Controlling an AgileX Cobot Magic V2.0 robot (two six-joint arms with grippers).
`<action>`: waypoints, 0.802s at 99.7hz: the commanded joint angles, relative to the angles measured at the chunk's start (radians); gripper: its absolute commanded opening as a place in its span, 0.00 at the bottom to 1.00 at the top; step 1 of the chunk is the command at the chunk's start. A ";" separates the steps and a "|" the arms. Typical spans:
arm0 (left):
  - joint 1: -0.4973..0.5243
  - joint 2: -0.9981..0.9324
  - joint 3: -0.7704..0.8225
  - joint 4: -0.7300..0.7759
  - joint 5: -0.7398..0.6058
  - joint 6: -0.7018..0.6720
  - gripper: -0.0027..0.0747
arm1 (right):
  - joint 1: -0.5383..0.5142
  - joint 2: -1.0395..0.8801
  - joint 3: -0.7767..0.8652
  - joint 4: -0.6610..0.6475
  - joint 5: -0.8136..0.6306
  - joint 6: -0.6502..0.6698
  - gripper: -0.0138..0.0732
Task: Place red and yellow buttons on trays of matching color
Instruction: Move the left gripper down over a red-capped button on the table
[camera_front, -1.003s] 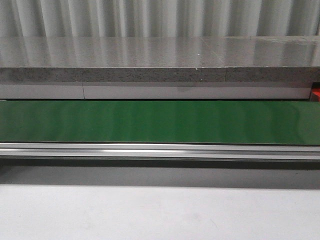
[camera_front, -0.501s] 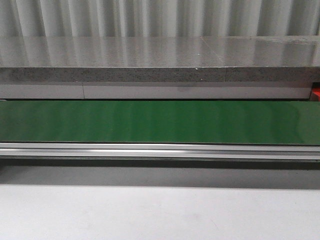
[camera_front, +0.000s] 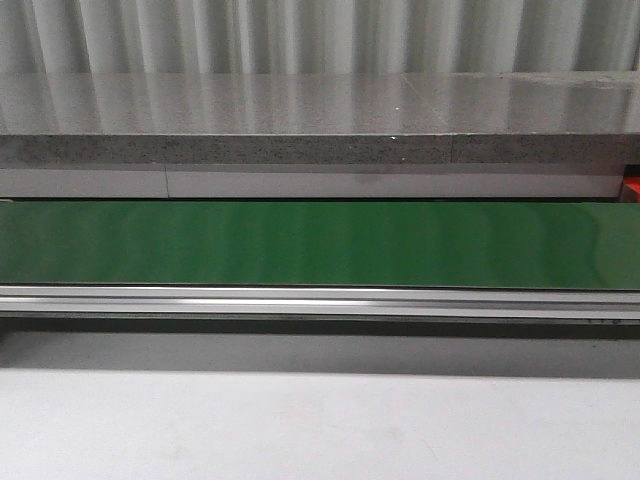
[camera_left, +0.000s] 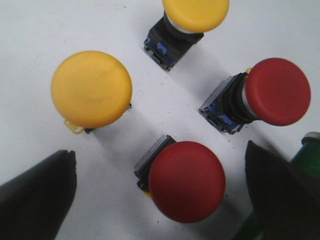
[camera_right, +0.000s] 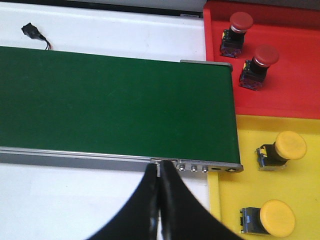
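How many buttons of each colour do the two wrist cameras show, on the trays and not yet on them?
Red buttons on the red tray: 2
Yellow buttons on the yellow tray: 2
Loose red buttons: 2
Loose yellow buttons: 2
Total: 8

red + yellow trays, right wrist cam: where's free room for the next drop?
Red tray: two red buttons sit along its belt side; the stretch away from the green belt is bare. Yellow tray: two yellow buttons sit apart, one near the red tray's border; bare between them.
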 joint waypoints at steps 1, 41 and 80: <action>0.004 -0.017 -0.030 -0.007 -0.049 -0.010 0.86 | 0.001 -0.004 -0.027 -0.003 -0.053 -0.007 0.08; 0.004 0.013 -0.030 -0.009 -0.058 -0.004 0.60 | 0.001 -0.004 -0.027 -0.003 -0.053 -0.007 0.08; 0.004 -0.136 -0.030 -0.009 -0.019 0.085 0.01 | 0.001 -0.004 -0.027 -0.003 -0.053 -0.007 0.08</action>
